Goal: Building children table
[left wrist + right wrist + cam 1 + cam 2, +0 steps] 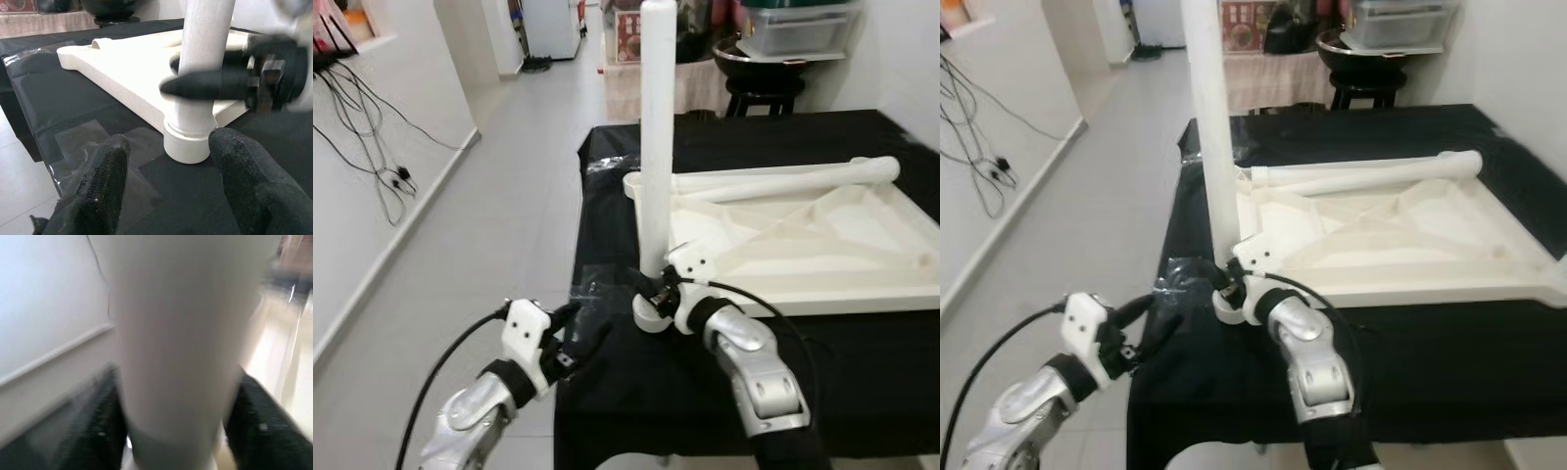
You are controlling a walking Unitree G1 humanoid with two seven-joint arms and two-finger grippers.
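Observation:
A white children's table top [822, 245] lies upside down on a black-covered table [636, 401]. One white leg [657, 137] stands upright in the near-left corner socket. My right gripper [658, 291] is shut on this leg just above its base collar, with a finger [254, 426] on each side of it. A second white leg [783, 179] lies along the far edge of the top. My left gripper [576, 328] hovers at the table's front-left corner. It is open, its fingertips [110, 161] pointing at the leg's base [188, 142] without touching it.
Clear plastic film [597, 289] is taped over the black cover near the leg. Grey tiled floor [499, 225] runs along the left, with cables [372, 147] hanging on the wall. A black stool [764, 93] and a storage box [798, 29] stand behind the table.

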